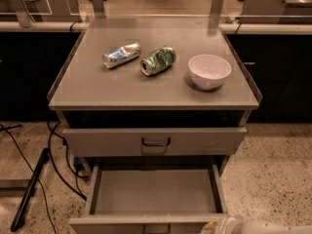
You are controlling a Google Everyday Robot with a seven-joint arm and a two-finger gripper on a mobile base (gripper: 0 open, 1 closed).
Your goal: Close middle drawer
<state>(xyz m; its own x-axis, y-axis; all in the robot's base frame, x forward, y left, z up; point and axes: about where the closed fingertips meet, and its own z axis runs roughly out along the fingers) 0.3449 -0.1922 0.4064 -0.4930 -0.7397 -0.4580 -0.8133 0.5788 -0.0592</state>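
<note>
1. The middle drawer (153,191) is standing pulled far out of the grey cabinet, its tray bare and its front panel at the bottom edge of view.
2. The hand (214,225) seems to be sitting just beside the panel's right corner (it is mostly cut off). It is shut, but I cannot tell whether it is gripping anything.
3. Pushing from that corner is risking a skewed, jamming drawer, or a slip past its side.
4. A hard shove is risking a jolt that sends the silver can (121,55) and green can (158,60) rolling across the tabletop (146,89).
</note>
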